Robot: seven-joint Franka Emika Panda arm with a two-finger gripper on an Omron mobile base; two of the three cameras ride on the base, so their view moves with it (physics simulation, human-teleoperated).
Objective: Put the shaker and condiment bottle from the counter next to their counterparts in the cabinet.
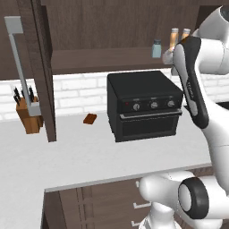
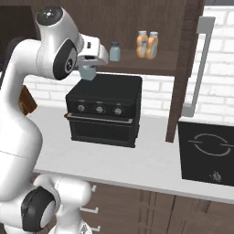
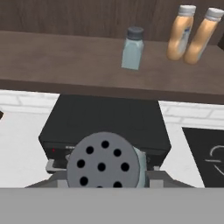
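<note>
Tool (image 3: 101, 175) is clamped on the shaker (image 3: 103, 162), holding it by its sides below the perforated cap, in front of the cabinet shelf (image 3: 65, 57). Small, rigid glass: light but likely slick and breakable. Its twin shaker (image 3: 132, 48) stands on that shelf, left of two amber bottles (image 3: 192, 35).

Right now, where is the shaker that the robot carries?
The shaker sits in the gripper, above the black oven and just left of its twin on the cabinet shelf.

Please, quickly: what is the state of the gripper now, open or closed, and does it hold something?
Gripper: closed on the shaker, raised before the cabinet shelf.
</note>
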